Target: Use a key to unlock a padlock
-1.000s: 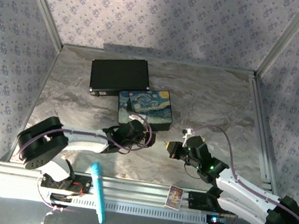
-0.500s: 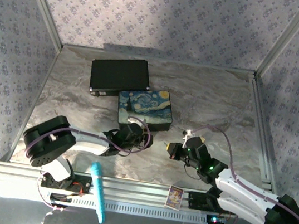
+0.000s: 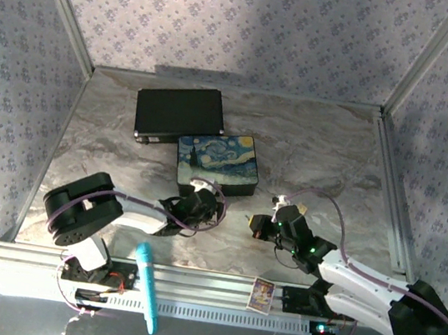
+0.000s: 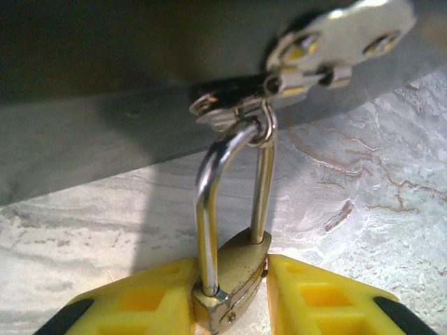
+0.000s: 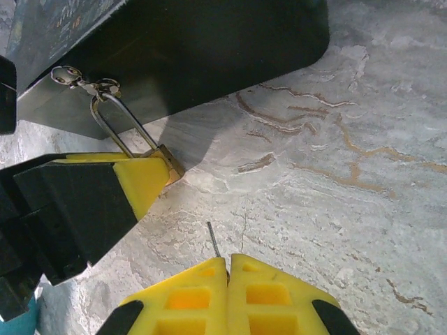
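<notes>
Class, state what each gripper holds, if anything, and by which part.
The left gripper clamps the padlock by its brass body. The right gripper pinches the key by its hidden end, thin tip protruding.

Glossy brass padlock (image 4: 234, 272), polished silvery metal shackle (image 4: 204, 209)

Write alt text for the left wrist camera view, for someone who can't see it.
The left gripper clamps a small brass padlock between its yellow fingers at bottom centre. The padlock's silver shackle rises to a metal hasp on a dark box that stands on a marbled table.
</notes>
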Controlling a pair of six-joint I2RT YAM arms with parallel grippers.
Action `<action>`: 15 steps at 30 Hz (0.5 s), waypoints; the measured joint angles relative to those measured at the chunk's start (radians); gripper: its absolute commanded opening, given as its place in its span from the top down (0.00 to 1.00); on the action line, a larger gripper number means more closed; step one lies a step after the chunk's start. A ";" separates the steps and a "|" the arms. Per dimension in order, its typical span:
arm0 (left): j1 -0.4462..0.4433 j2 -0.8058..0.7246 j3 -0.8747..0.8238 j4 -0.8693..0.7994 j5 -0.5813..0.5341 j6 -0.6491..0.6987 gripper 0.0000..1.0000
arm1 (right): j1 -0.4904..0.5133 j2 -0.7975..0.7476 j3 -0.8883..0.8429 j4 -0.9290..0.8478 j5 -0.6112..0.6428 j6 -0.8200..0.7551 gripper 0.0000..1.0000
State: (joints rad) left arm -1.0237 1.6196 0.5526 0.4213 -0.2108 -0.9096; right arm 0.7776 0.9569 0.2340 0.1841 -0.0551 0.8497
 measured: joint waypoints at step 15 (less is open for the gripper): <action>0.004 -0.070 -0.077 0.060 0.021 -0.235 0.99 | -0.049 0.310 -0.009 0.319 -0.196 0.291 1.00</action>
State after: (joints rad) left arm -1.0199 1.5494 0.4755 0.4816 -0.1902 -1.1450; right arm 0.7284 1.2667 0.2253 0.5026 -0.2516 1.1408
